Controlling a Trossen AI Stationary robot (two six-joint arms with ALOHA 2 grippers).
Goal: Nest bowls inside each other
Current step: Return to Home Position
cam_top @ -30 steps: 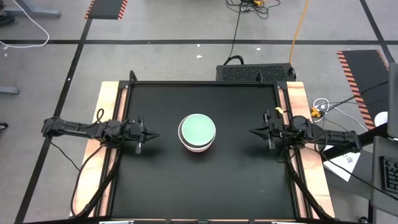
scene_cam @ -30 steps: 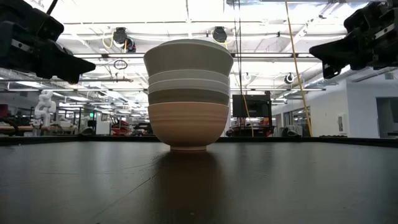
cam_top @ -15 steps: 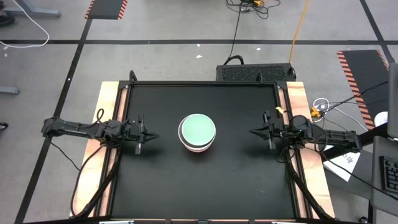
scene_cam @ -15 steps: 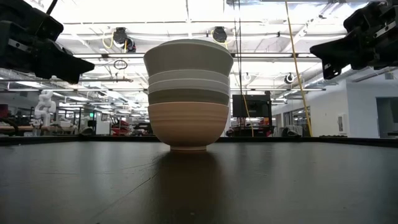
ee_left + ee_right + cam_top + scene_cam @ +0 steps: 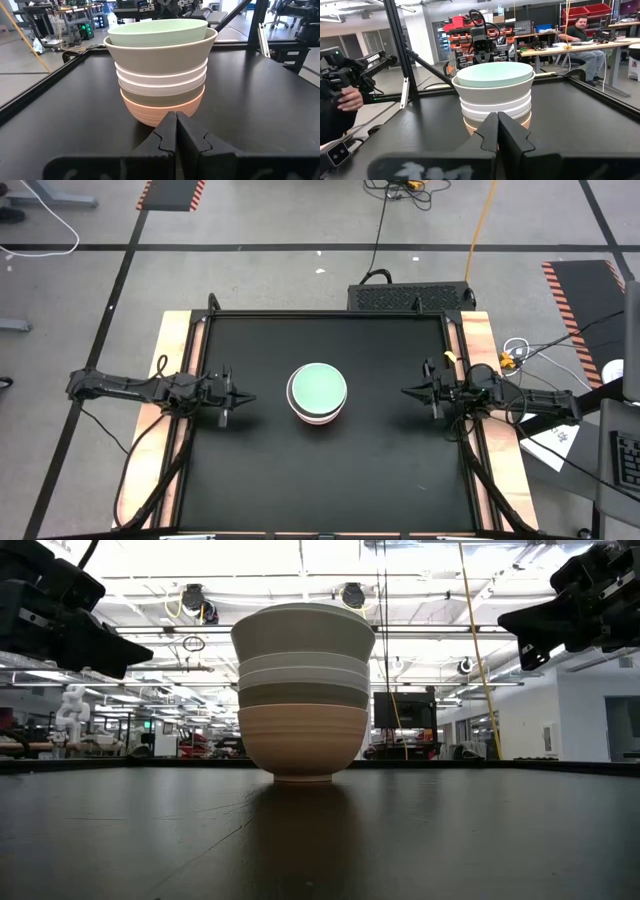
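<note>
The bowls stand nested in one stack (image 5: 317,393) at the middle of the black table, the mint green one (image 5: 157,31) on top and the salmon-orange one (image 5: 303,740) at the bottom, resting on its foot. My left gripper (image 5: 250,399) hovers shut at the table's left side, pointing level at the stack with a gap between. My right gripper (image 5: 405,391) hovers shut at the right side, likewise pointing at the stack and clear of it. In the wrist views the fingers of the left gripper (image 5: 176,120) and of the right gripper (image 5: 497,120) are pressed together.
Wooden strips (image 5: 168,370) and a black frame rail (image 5: 325,313) border the table. A black box (image 5: 410,297) sits beyond the far edge. People show in the room behind, one seated (image 5: 580,35), and a hand (image 5: 350,100) holds a device.
</note>
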